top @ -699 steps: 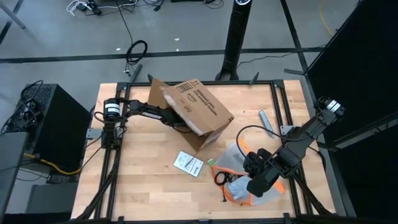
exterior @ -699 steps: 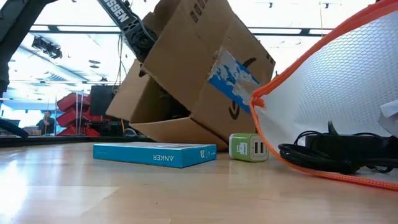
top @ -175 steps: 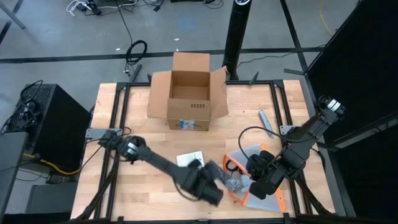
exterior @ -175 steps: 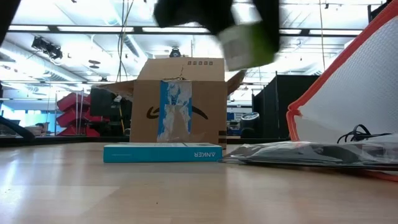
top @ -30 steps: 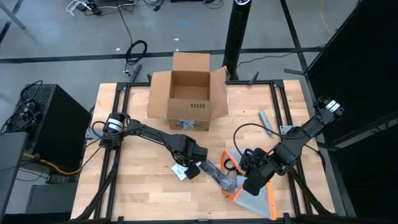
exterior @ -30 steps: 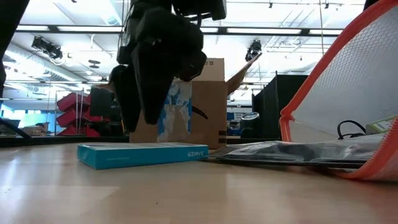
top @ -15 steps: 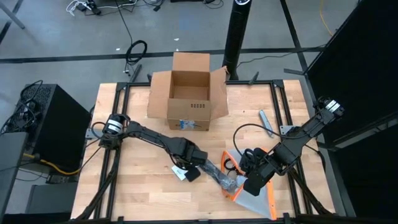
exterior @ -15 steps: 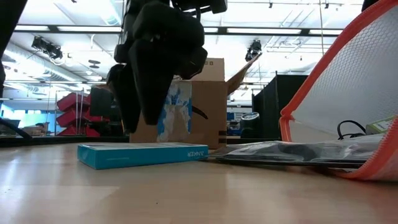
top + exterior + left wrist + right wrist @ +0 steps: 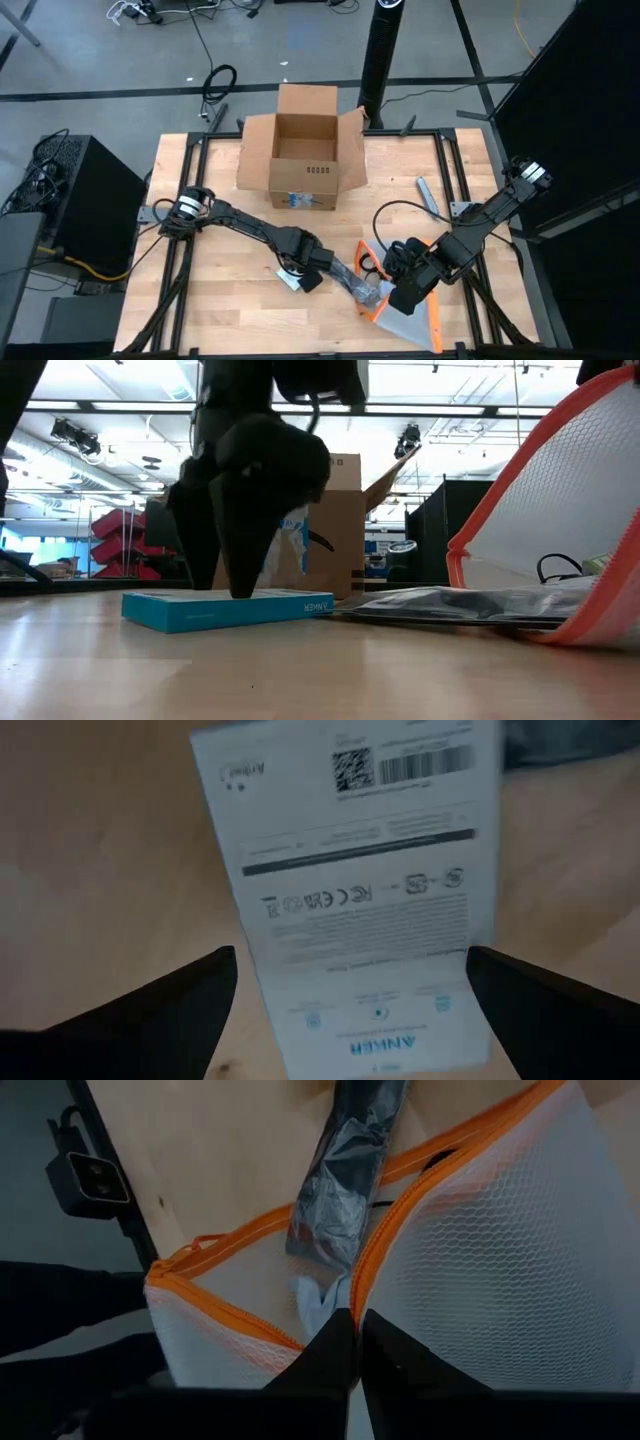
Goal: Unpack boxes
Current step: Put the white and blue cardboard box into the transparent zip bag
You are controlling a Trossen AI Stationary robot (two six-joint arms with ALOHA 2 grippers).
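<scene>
The brown cardboard box [image 9: 303,150] stands upright at the far middle of the counter [image 9: 220,320], flaps spread, its label facing the near side. The left claw [image 9: 303,275] hangs low over a flat teal-edged Anker package [image 9: 228,608] near the counter's middle, fingers [image 9: 150,1010] apart on either side of it. The right claw [image 9: 398,297], at the near right, is clamped on the edge of a white mesh pouch [image 9: 480,1270] with an orange zipper; a grey plastic bag [image 9: 355,285] pokes from the pouch's mouth.
</scene>
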